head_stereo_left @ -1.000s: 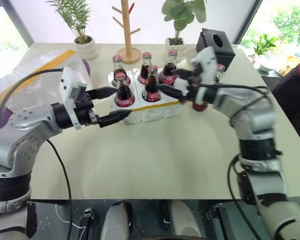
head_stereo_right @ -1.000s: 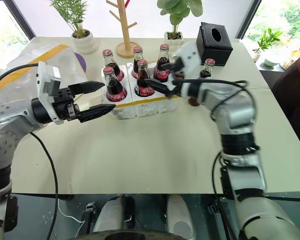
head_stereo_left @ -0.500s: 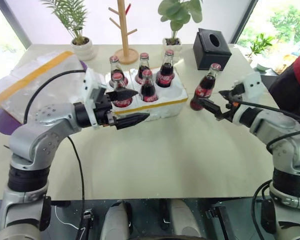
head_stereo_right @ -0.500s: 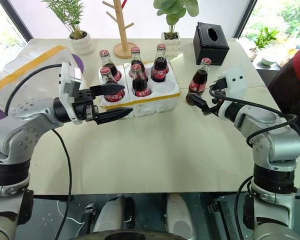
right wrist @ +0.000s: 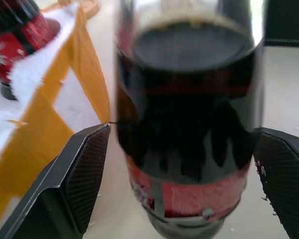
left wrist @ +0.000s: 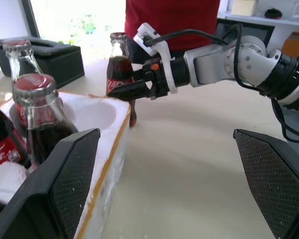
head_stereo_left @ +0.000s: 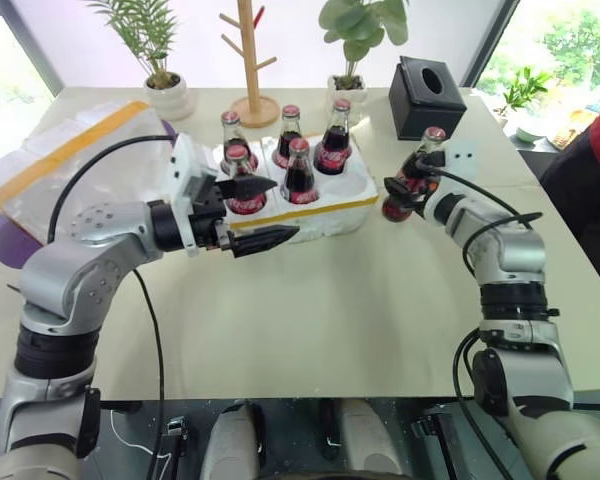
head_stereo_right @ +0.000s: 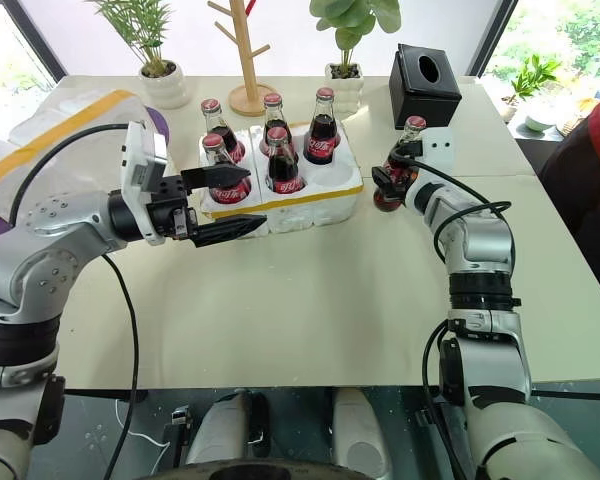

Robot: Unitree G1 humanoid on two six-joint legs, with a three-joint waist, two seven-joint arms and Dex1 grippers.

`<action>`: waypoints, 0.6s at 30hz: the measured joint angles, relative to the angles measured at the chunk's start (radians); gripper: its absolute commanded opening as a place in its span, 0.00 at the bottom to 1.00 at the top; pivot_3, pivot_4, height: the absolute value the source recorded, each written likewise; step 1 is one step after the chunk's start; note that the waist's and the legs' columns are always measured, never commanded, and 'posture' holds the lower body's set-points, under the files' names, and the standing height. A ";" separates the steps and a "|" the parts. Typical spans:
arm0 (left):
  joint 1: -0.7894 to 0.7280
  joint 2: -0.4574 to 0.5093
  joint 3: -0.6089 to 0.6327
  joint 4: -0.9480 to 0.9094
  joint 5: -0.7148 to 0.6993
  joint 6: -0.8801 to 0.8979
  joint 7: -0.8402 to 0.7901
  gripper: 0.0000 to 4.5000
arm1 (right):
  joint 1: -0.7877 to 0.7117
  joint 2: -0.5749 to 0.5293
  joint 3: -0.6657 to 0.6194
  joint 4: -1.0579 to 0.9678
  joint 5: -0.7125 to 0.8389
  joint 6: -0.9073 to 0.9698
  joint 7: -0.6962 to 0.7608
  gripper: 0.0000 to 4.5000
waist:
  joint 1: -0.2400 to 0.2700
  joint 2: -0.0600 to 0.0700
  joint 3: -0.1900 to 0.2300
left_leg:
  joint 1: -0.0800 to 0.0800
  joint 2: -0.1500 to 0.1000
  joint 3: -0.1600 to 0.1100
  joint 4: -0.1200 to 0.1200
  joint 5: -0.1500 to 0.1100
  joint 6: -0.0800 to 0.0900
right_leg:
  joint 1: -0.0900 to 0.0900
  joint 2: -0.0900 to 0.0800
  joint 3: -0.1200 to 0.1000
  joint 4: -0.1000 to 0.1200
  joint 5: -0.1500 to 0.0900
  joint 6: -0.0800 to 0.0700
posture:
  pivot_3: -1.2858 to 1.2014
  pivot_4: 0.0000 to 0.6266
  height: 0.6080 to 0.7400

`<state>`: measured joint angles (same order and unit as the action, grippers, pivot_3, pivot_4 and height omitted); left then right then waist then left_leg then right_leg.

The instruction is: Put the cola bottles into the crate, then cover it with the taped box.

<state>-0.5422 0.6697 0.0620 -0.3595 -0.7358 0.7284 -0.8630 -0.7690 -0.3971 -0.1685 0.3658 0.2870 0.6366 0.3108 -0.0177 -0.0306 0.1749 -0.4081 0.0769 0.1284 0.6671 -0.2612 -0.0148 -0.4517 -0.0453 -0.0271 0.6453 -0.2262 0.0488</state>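
On the cream tabletop [head_stereo_left: 360,300], just ahead of the right gripper [head_stereo_right: 388,180], one cola bottle [head_stereo_right: 402,160] stands upright outside the crate [head_stereo_right: 310,200], near its end wall. The gripper's two black fingers straddle the bottle's lower body right against its sides in the right wrist view, so the jaws are gripping the glass [right wrist: 189,124].

Beside the left gripper [head_stereo_left: 265,212], the crate sits with its yellow tape strip facing the fingers; five cola bottles [head_stereo_left: 300,170] stand in its wells, and the well [left wrist: 92,112] at the corner nearest the loose bottle is vacant. The left gripper points level along the crate's front side, its fingers wide apart and holding nothing, the upper finger in front of the nearest bottle [head_stereo_left: 242,185].

Behind the left arm lies the taped box [head_stereo_left: 70,160], resting partly over a purple object [head_stereo_left: 5,245] at the table's edge. Beyond the crate stand a wooden peg stand [head_stereo_left: 252,60], two potted plants [head_stereo_left: 155,50] in white pots, and a black tissue box [head_stereo_left: 427,95]. Large windows with greenery outside ring the table. A person in a red top [left wrist: 172,17] stands past the right arm.
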 measured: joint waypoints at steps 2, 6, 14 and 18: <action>0.006 0.006 0.005 -0.007 0.000 0.000 0.005 1.00 | -0.011 0.004 0.003 0.033 -0.010 -0.032 0.003 0.69 | 0.000 0.000 0.000 | 0.000 0.000 0.000 0.000 0.000 0.000 | 0.000 0.000 0.000 0.000 0.000 0.000 | 0.52 0.24 1.00; 0.027 0.012 0.020 -0.012 0.000 0.000 0.020 1.00 | -0.013 0.004 0.004 0.047 -0.008 -0.076 0.030 0.61 | -0.001 0.001 0.001 | -0.001 0.000 0.000 0.000 0.000 0.000 | -0.002 0.000 0.000 0.000 0.000 0.000 | 0.52 0.24 1.00; 0.059 0.015 0.034 -0.047 -0.001 -0.001 0.046 1.00 | -0.098 -0.032 -0.042 -0.125 0.135 -0.084 0.197 0.61 | -0.005 0.004 0.003 | -0.003 0.001 0.002 0.000 0.000 0.000 | -0.008 0.001 0.003 0.003 0.000 0.000 | 0.52 0.24 1.00; 0.059 0.015 0.035 -0.049 -0.001 -0.001 0.057 1.00 | -0.144 -0.039 -0.033 -0.230 0.209 -0.036 0.270 0.61 | 0.000 0.004 0.002 | -0.003 0.001 0.002 -0.001 0.000 0.000 | -0.006 0.001 0.003 0.003 0.000 0.000 | 0.52 0.24 1.00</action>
<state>-0.4832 0.6850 0.0966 -0.4086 -0.7366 0.7272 -0.8057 -0.9128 -0.4366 -0.2019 0.1360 0.4959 0.6004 0.5806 -0.0182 -0.0269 0.1773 -0.4108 0.0783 0.1307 0.6664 -0.2610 -0.0151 -0.4581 -0.0439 -0.0243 0.6478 -0.2261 0.0488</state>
